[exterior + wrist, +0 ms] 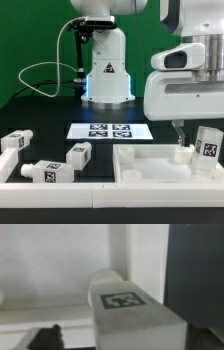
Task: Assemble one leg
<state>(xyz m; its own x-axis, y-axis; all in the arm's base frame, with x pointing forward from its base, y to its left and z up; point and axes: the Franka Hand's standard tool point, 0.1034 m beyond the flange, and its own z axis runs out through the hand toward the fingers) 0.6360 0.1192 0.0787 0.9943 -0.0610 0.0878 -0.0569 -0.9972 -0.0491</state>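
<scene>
A white leg with a square tag stands slightly tilted at the exterior view's right end of the large white tray-shaped part. My gripper is down around this leg. In the wrist view the leg fills the space between the fingers. One dark finger stands apart from it with a visible gap, so the gripper is open. I cannot tell whether the other finger touches the leg. Three more legs lie loose at the exterior view's left.
The marker board lies behind the tray-shaped part. The robot base stands at the back with a cable looping to its left. A low white rail runs along the front edge.
</scene>
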